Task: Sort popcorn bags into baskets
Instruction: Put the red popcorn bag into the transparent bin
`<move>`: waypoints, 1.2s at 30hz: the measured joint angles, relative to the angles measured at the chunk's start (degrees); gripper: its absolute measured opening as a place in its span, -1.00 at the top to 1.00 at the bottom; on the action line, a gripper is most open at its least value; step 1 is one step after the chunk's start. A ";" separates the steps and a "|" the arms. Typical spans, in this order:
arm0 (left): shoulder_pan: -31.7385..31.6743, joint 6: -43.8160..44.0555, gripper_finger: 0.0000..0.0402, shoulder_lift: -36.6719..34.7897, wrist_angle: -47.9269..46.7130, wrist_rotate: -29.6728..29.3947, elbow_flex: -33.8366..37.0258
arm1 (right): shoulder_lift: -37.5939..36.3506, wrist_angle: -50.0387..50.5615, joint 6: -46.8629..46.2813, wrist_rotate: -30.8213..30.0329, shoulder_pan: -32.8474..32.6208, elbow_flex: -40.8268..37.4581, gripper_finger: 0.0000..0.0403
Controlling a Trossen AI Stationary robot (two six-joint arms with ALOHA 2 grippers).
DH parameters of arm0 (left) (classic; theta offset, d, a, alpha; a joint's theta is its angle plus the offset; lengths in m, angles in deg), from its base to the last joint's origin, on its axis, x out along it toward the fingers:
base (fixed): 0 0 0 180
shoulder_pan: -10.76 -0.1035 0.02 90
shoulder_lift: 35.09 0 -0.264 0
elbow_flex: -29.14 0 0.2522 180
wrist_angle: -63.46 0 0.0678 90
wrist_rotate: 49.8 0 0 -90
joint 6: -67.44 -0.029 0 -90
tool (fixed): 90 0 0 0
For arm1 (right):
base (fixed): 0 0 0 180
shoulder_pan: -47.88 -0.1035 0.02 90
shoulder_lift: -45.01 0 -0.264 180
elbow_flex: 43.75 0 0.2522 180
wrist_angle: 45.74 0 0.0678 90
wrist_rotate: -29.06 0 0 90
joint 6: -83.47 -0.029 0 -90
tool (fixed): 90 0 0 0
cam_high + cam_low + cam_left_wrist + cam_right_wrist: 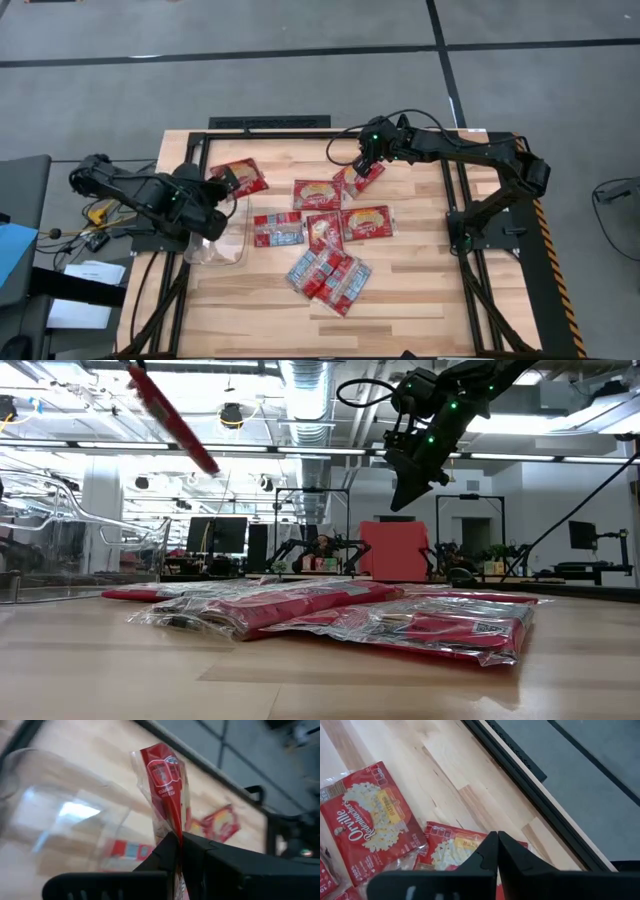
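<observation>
Several red popcorn bags point(325, 245) lie flat and partly overlapping mid-table, seen in the low view as a heap of bags point(330, 610). My left gripper point(224, 185) is shut on one more popcorn bag point(241, 177), held in the air by the far side of the clear plastic tub point(216, 238), which stands on the table's left part. My right gripper point(364, 163) hangs shut above a bag with a cream oval picture point(452, 851) near the far edge. In the low view the right gripper point(403, 495) is well above the table and holds nothing. My left gripper pinches the popcorn bag between its two fingers at one end point(172, 831). The bag is lifted clear and stands out past the fingertips, edge-on in the wrist view. In the low view the held bag point(170, 408) slants high above the table.
The tub's clear wall point(55, 805) is right beside the held bag. A black frame rail point(270, 133) runs along the table's far edge, with more rails down both sides. Bare wood lies on the near part of the table point(420, 310). A second cream-oval bag point(370, 817) lies by the right gripper.
</observation>
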State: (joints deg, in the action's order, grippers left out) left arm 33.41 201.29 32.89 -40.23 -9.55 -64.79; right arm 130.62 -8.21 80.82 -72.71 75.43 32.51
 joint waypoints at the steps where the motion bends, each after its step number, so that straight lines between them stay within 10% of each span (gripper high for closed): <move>1: 0.38 -0.64 1.00 0.37 -0.07 -1.93 0.01 | -0.02 0.06 0.02 0.00 0.00 0.00 0.83; 23: -12.10 -92.77 1.00 -5.50 -0.13 38.21 -5.17 | -0.02 0.48 -6.01 -0.11 0.00 0.00 0.83; 36: -21.21 -114.27 1.00 -1.45 -0.06 46.25 -5.17 | -0.02 0.66 -7.94 -0.09 -0.50 0.00 0.89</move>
State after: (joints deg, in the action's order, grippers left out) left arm 12.20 87.03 31.44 -40.29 36.69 -69.96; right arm 130.59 -7.56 72.88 -72.80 74.93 32.51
